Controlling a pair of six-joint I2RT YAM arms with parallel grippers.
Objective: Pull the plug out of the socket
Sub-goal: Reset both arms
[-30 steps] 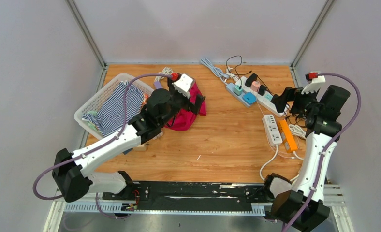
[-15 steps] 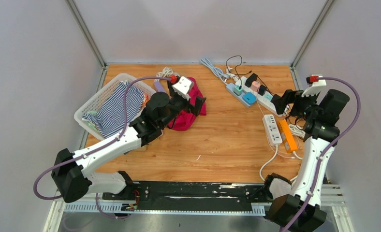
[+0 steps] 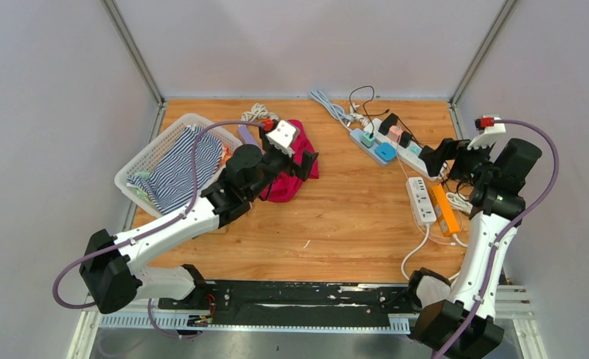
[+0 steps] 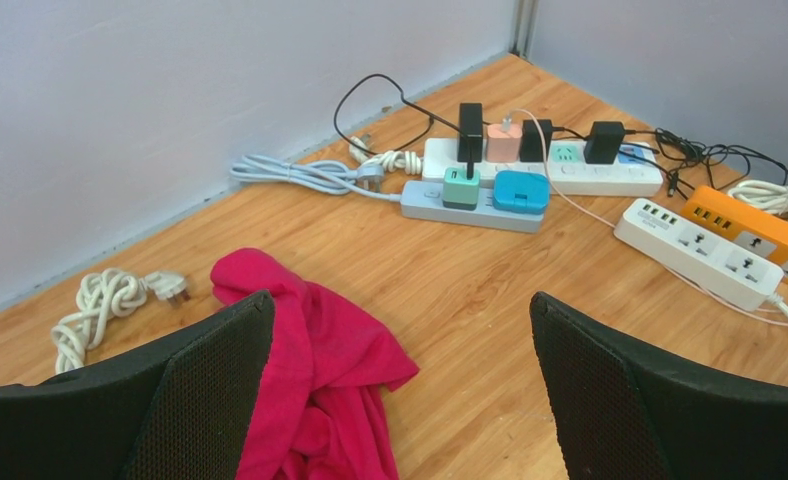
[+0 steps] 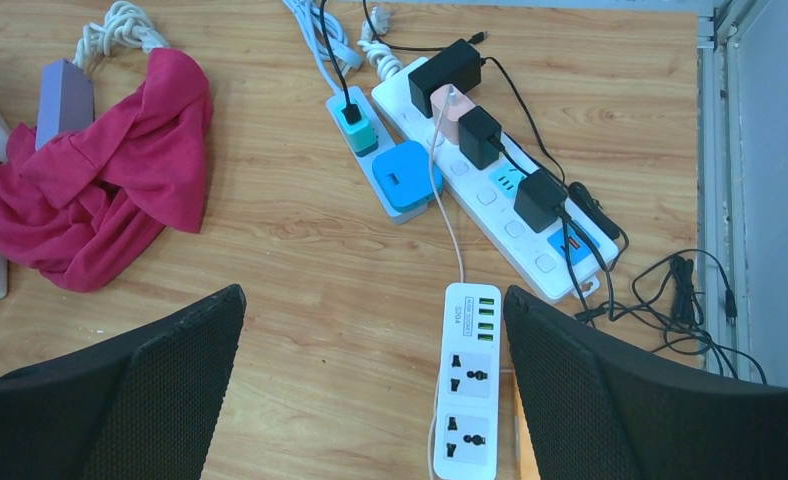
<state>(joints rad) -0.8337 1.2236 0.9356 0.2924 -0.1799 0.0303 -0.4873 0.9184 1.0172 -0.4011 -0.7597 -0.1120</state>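
- The left tool point(image 4: 400, 310) is hanging wide open over the red cloth point(image 4: 310, 370) and is holding nothing.
- The right tool point(image 5: 372, 296) is also hanging wide open with nothing in it, near the right edge of the worktop point(image 3: 351, 217).
- A grey strip point(image 4: 510, 218) is lying close to the far right corner of the worktop.
- A teal plug point(image 5: 353, 127) is sitting in the grey strip, and a black wire is coming out of its top.
- A blue plug point(image 5: 407, 178) is sitting right next to the teal one on the same strip. It is square with round corners.
- A long white strip point(image 5: 490, 200) is lying just beside the grey strip, nearer the right edge.
- Three black plugs point(image 5: 478, 135) and one pink plug point(image 5: 455, 105) are sticking in the long white strip.
- A thin white wire is running from the pink plug toward a short white strip point(image 5: 467, 390).
- The short white strip is lying near the right edge with no plugs showing in its sockets, and an orange strip point(image 4: 760, 222) is lying beside it.
- A white basket point(image 3: 138, 168) with a striped cloth point(image 3: 179, 168) in it is sitting by the left edge.
- A knotted white cord point(image 4: 100, 300) is lying by the far edge, near the red cloth.
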